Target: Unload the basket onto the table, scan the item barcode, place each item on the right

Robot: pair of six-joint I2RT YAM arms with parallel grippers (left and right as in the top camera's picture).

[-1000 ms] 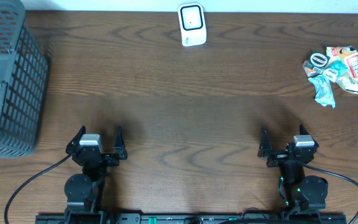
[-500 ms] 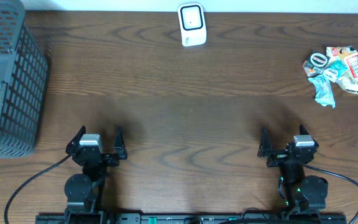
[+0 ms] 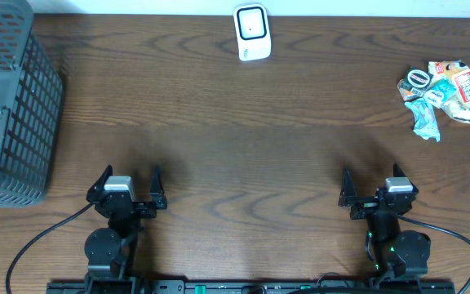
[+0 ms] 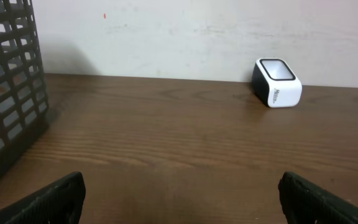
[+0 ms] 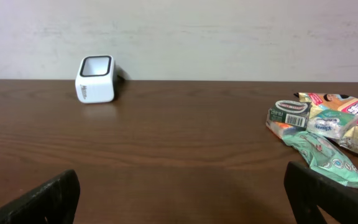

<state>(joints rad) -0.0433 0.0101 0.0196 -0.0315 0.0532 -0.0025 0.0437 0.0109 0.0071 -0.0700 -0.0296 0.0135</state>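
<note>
A white barcode scanner (image 3: pixel 252 32) with a dark window stands at the table's far edge; it shows too in the left wrist view (image 4: pixel 277 83) and the right wrist view (image 5: pixel 96 79). A heap of snack packets (image 3: pixel 443 95) lies at the far right, one with a barcode label (image 5: pixel 289 114) on top. My left gripper (image 3: pixel 128 181) sits open near the front edge at the left, nothing between its fingers (image 4: pixel 55 199). My right gripper (image 3: pixel 372 184) is open at the front right, well short of the packets, its fingers (image 5: pixel 45 199) empty.
A dark grey mesh basket (image 3: pixel 11 106) fills the far left of the table (image 3: pixel 235 147) and rises at the left of the left wrist view (image 4: pixel 8 93). A pale wall runs behind the table.
</note>
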